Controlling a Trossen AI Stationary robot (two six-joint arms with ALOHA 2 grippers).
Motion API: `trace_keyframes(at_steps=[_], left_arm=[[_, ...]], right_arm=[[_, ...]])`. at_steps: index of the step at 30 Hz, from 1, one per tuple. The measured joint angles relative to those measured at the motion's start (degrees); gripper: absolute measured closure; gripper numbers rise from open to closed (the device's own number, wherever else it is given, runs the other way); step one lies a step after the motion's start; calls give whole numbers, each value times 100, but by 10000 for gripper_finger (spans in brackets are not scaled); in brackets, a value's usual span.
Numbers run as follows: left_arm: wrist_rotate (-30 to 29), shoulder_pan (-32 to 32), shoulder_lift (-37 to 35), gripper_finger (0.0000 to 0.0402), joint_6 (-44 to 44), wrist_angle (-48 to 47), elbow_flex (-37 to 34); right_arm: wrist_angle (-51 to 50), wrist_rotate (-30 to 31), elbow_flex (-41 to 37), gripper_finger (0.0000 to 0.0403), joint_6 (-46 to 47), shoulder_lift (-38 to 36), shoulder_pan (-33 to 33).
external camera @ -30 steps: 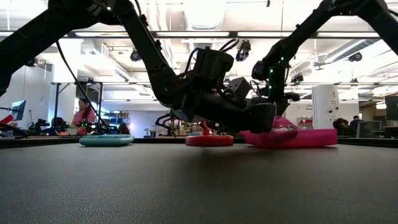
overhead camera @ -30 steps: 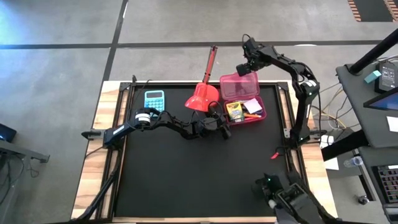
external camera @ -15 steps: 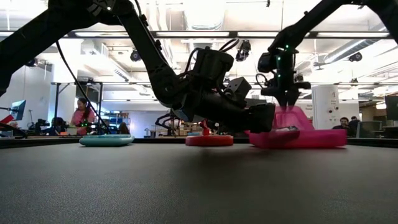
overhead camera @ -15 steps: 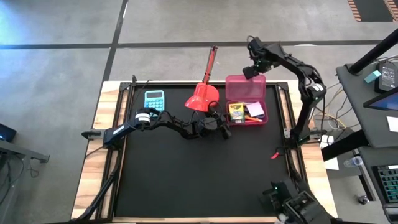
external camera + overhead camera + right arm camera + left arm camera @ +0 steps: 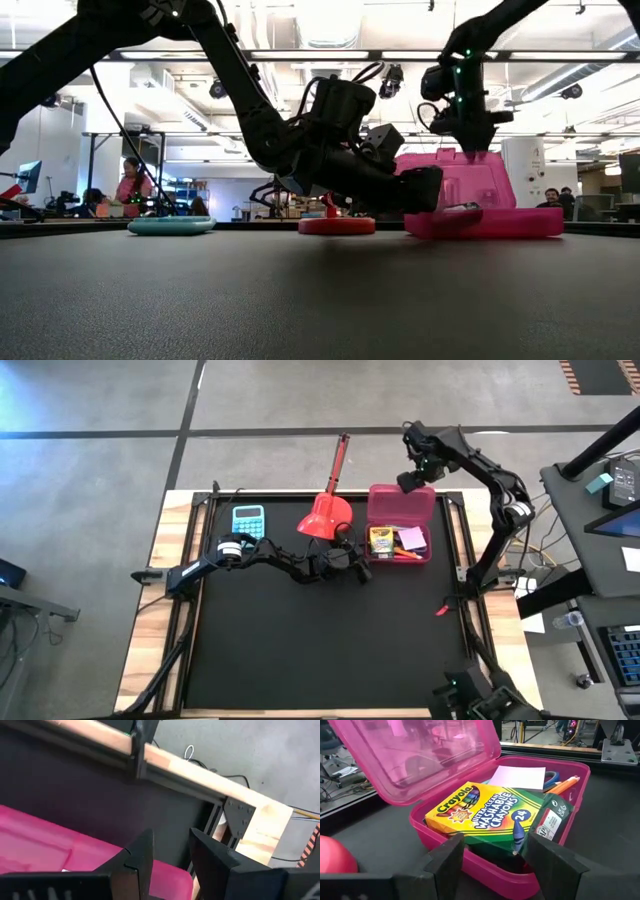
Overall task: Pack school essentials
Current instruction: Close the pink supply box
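Observation:
An open pink pencil box stands at the table's far right. Its lid is upright. Inside lie a yellow-green crayon box, blue-handled scissors, orange pencils, a white sheet and a small green pack. My right gripper is above the lid, open at its top edge. My left gripper is open and low at the box's near-left side, with both fingers outside the box. My right gripper holds nothing. It comes from above and points down. The lid stands upright on its hinge, and the box's base rests on the table. My left gripper is right against the box's wall; I cannot tell whether it touches.
A light-blue calculator lies at the far left. A red desk lamp sits just left of the box, its arm reaching past the far edge. The black mat stretches toward the near edge.
My right gripper has risen and moved toward the table's right and near side, and is open. The lid has swung about its hinge from lying low behind the box to standing upright. The box's base has shifted slightly to the right.

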Motion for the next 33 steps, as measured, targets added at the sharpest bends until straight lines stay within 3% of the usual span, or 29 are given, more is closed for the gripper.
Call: trace_keyframes(at_steps=[22,33], left_arm=[[-172,54,-7,198,-2,-17,2],[-184,111,-11,198,-2,-39,19]], right_arm=[[-1242,-119,-13,276,489,-40,1330],[-1320,-106,-210,283,910,-40,2279]])
